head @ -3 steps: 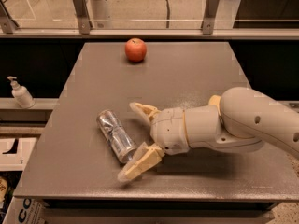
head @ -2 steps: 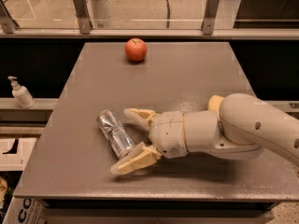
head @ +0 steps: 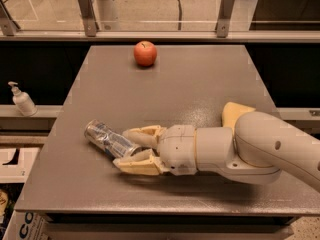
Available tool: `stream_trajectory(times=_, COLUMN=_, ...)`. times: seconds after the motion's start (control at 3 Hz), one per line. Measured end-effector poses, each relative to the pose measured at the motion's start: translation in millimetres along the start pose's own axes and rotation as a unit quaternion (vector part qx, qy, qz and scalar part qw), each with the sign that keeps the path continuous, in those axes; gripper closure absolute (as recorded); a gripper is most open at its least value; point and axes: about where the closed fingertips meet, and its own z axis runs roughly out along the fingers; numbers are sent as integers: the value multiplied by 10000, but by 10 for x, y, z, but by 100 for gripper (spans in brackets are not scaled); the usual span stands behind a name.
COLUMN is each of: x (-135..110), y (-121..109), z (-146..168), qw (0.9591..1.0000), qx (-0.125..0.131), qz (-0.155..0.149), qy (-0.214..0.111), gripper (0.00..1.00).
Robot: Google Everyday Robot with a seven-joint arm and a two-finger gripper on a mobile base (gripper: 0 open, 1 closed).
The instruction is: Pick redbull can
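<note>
The redbull can [head: 104,138], slim and silver with dark bluish markings, lies on its side on the grey table [head: 190,89] at the front left. My gripper [head: 121,149] reaches in from the right at table height. Its two cream fingers [head: 144,133] straddle the can's right end, one on the far side and one on the near side, closing on it. The can still rests on the table. Its right end is hidden between the fingers.
A red apple [head: 145,53] stands at the back middle of the table. A white pump bottle [head: 22,100] sits on a ledge left of the table. A glass railing with metal posts [head: 88,10] runs behind the table.
My gripper has moved left over the can's end. Its fingers have gone from wide open to partly closed around the can, which has shifted slightly left.
</note>
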Motion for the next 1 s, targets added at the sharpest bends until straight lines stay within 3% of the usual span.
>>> stream_trajectory(times=0.33, x=-14, y=7, z=-1, qw=9999, qx=77, qz=58, qy=-62, gripper=87)
stream_trajectory(times=0.67, x=-35, y=-5, z=-26, qw=9998, qx=169, qz=57, qy=-88, gripper=100)
stream_trajectory(times=1.0, x=-111, y=-96, z=-121, qw=9994, qx=310, qz=-15, qy=-120, gripper=100)
